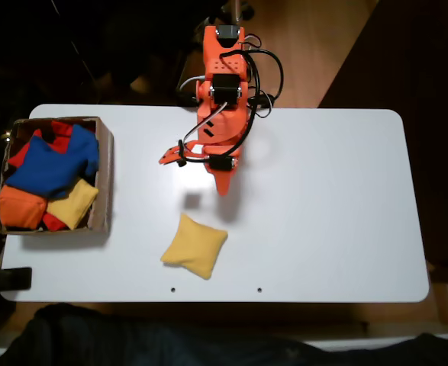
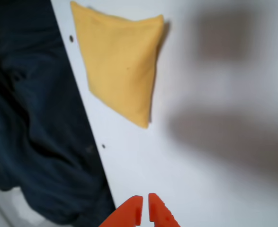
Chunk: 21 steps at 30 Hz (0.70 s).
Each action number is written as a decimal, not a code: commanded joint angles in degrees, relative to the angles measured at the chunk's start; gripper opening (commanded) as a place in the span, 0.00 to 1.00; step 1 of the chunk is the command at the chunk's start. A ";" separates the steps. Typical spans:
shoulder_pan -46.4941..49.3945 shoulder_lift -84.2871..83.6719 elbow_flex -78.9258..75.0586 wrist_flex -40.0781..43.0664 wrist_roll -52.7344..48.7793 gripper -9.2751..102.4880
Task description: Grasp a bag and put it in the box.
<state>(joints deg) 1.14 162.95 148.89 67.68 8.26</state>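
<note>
The bag [image 1: 194,245] is a soft square cushion of plain mustard-yellow cloth, plump in the middle and pinched to points at its corners, with no print or label to be seen. In the fixed view it lies flat on the white table [image 1: 338,206], turned like a diamond, close to the near edge and just below and a little left of the pincer [image 1: 222,185]. Nothing touches it; bare table shows between the two. In the wrist view the bag [image 2: 120,66] sits well ahead of the pincer [image 2: 145,210], up and to the left, one side running close along the table's edge, with dark cloth beyond that edge.

The pincer's two orange tips are pressed nearly together in the wrist view, only a thin slit between them, and they hold nothing.

The box [image 1: 104,179] is brown cardboard with low walls and stands far to the left of the pincer in the fixed view, at the table's left end. Inside it lie a large blue bag [image 1: 52,164], an orange bag [image 1: 19,207], another yellow one [image 1: 72,204] and some red ones.
</note>
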 commanded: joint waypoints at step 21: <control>3.16 -24.08 -21.18 -0.35 -5.98 0.09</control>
<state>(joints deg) 3.60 140.62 131.57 67.59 5.19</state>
